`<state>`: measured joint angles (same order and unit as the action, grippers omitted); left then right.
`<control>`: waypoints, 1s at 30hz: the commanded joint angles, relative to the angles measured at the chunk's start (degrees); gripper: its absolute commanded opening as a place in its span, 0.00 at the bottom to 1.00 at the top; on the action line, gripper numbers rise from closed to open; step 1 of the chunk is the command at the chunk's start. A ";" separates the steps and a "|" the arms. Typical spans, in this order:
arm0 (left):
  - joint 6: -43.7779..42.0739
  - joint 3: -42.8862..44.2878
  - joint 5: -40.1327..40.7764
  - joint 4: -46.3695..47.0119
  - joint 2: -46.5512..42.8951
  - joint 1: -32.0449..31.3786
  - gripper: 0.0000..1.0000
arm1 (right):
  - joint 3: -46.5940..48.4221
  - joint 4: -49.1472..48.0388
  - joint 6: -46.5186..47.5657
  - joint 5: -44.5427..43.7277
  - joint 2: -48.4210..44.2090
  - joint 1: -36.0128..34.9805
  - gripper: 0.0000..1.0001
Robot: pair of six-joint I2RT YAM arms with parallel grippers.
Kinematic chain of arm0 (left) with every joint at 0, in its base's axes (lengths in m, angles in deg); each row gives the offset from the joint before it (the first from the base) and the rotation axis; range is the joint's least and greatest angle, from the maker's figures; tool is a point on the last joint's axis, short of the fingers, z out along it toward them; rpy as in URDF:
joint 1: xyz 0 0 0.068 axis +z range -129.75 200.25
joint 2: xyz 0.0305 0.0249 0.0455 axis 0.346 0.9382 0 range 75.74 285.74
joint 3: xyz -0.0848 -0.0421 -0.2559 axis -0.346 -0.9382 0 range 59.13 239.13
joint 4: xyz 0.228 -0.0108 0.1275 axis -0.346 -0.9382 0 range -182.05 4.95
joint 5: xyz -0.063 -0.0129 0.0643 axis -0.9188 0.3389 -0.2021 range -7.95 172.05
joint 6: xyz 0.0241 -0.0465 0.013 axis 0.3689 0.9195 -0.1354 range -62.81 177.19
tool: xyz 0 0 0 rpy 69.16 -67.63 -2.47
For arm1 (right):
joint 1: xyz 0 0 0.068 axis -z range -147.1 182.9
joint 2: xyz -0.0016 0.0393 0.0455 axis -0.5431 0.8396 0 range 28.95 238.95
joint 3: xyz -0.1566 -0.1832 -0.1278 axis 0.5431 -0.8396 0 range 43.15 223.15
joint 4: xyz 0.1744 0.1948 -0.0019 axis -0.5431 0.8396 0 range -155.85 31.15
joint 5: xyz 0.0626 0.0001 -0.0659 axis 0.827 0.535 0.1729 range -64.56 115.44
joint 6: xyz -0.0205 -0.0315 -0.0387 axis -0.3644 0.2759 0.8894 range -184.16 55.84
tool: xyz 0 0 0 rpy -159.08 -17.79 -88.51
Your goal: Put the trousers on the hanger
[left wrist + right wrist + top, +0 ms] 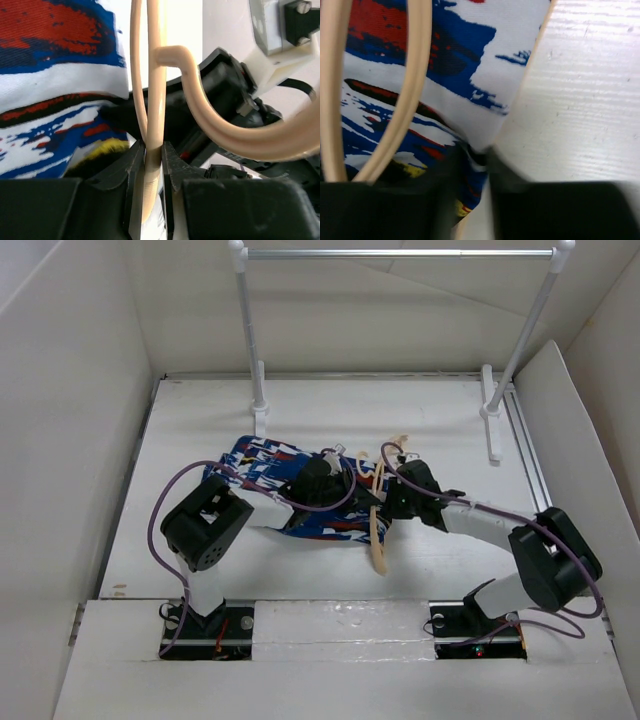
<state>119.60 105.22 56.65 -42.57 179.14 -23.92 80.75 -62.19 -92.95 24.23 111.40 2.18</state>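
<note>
The trousers (262, 462), bright blue with white, red and black streaks, lie bunched on the white table, mid-left. The tan wooden hanger (378, 540) lies over their right end, one end pointing toward the near edge. My left gripper (343, 476) is over the trousers. In the left wrist view it (151, 150) is shut on the hanger's arm (154, 100), with the hook (210, 117) curving off to the right. My right gripper (386, 502) is shut on the trousers' edge (470, 120); two hanger bars (415, 75) cross the fabric at left.
A grey metal rail (400, 254) on two white posts (250, 330) stands at the back of the table. White walls enclose the table on the left, the right and the back. A metal track (530, 455) runs along the right edge.
</note>
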 commanded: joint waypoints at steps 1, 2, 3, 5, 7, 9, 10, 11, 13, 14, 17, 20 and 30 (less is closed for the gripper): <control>-2.11 -0.91 1.59 -3.36 0.41 -0.13 0.00 | -1.30 -7.17 -2.05 2.95 1.48 -0.22 0.13; -3.60 -0.91 2.20 -4.67 0.23 -0.13 0.00 | -1.22 -7.61 -2.05 3.84 1.22 -0.22 0.04; -4.31 -0.74 2.64 -5.64 -0.03 -0.13 0.00 | -1.13 -7.53 -1.88 3.94 -0.44 -0.22 0.00; -5.89 -0.38 3.78 -7.92 -0.65 0.39 0.00 | -0.78 -5.35 -0.74 2.02 -3.69 0.83 0.00; -8.00 -0.73 4.31 -8.81 -1.70 0.92 0.00 | 1.06 -1.40 0.75 -0.44 -9.29 2.75 0.00; -9.49 -0.73 5.36 -10.57 -2.58 2.14 0.00 | 2.29 3.00 3.74 -0.55 -12.30 5.31 0.00; -11.24 -0.39 5.72 -11.44 -3.02 2.15 0.00 | 3.34 5.80 4.70 0.15 -14.58 6.80 0.00; -12.57 -0.38 5.98 -13.19 -3.37 3.37 0.00 | 3.61 8.01 7.41 2.51 -16.60 11.43 0.00; -13.19 -0.90 6.33 -13.65 -3.81 3.38 0.00 | 3.44 9.51 8.83 3.05 -17.67 12.95 0.00; -13.37 -1.17 6.86 -13.74 -4.08 4.25 0.00 | 3.18 10.22 9.54 3.93 -19.68 15.66 0.00; -14.51 -1.52 7.65 -15.05 -4.87 5.67 0.00 | 2.30 12.59 11.91 5.51 -22.33 19.90 0.00; -15.74 -1.70 8.09 -16.63 -6.10 7.86 0.00 | 1.51 14.00 14.37 7.18 -23.39 26.13 0.00; -19.61 -2.85 11.25 -24.72 -15.06 11.03 0.00 | 4.23 11.99 19.22 9.73 -16.98 35.02 0.00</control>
<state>103.80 102.53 63.64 -63.29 168.27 -14.30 81.84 -46.89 -77.39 37.32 93.02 34.59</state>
